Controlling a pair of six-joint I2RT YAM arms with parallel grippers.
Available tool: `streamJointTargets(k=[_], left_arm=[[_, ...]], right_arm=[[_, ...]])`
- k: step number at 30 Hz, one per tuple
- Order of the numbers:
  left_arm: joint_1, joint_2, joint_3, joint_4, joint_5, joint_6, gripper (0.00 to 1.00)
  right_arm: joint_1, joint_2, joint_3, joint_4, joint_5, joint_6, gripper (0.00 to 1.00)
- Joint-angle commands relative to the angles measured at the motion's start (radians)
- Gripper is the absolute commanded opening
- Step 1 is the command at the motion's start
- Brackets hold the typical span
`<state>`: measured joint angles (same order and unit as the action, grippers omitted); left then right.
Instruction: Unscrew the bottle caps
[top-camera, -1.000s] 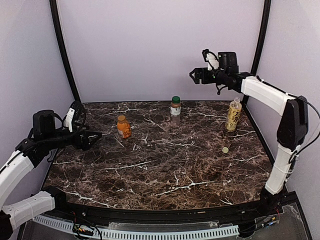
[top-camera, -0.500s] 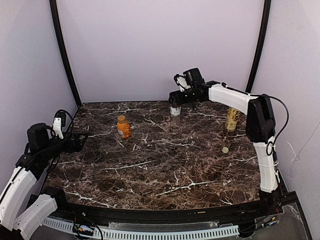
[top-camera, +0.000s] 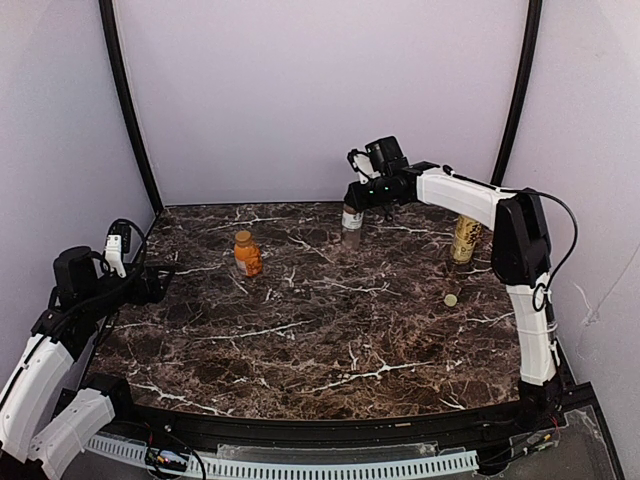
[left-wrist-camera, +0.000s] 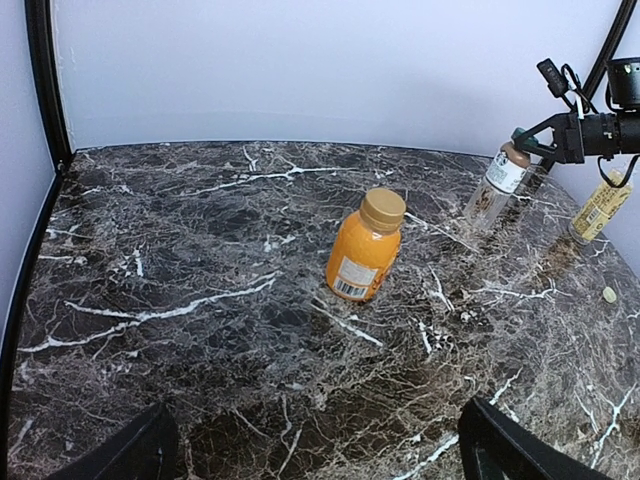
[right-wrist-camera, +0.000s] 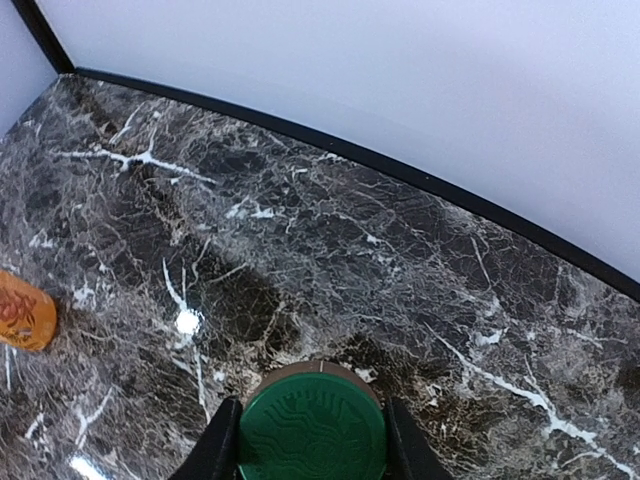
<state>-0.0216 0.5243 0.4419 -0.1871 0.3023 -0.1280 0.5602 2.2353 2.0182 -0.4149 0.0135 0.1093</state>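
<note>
Top external: 3 bottles (top-camera: 247, 256) (top-camera: 351, 222) (top-camera: 466, 238) | right end effector (top-camera: 355, 198) pinching cap (right-wrist-camera: 312, 438) | left end effector (top-camera: 155, 282) spread

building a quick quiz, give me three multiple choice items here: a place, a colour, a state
1. The cream cap lies: A on the table by the tea bottle; B on that bottle's neck; C in the left jaws.
2. Cap colour between the right jaws? A orange; B green; C cream.
3. Left jaws: A open, empty; B shut on a cap; C shut on a bottle.
A, loose on the table; B, right wrist view shows the green cap gripped; A, fingers wide apart.
</note>
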Motion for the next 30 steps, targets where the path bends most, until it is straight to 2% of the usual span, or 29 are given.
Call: streamJointTargets(k=[1,5,9,13,15,20,25,30], left_arm=[[0.005,0.002,0.015,0.026,0.054,0.029,0.98],[-0.003,0.025,0.054,-0.010,0.204,0.098,0.97],[-0.079,0.077,0.142,-0.147,0.195,0.303,0.99],[-0.240,0.161,0.249,-0.287,0.170,0.587,0.99],[-0.305,0.216,0.304,-0.320,0.135,0.659,0.99],[-0.404,0.335,0.440,-0.301,0.144,0.654,0.99],[-0.436,0.383,0.520,-0.250,0.244,0.489,0.99],[-0.441,0.396,0.545,-0.258,0.311,0.445,0.99]], right_arm=[[0.010,-0.008,0.004,-0.017,-0.038,0.000,0.19],[0.014,-0.051,0.043,-0.082,-0.087,0.021,0.00],[0.067,-0.191,0.004,-0.094,-0.204,0.014,0.00],[0.182,-0.335,-0.075,-0.056,-0.311,0.029,0.00],[0.257,-0.385,-0.111,-0.013,-0.332,0.065,0.00],[0.402,-0.426,-0.190,0.140,-0.300,0.194,0.00],[0.484,-0.381,-0.147,0.198,-0.286,0.230,0.00],[0.525,-0.346,-0.079,0.214,-0.320,0.234,0.00]])
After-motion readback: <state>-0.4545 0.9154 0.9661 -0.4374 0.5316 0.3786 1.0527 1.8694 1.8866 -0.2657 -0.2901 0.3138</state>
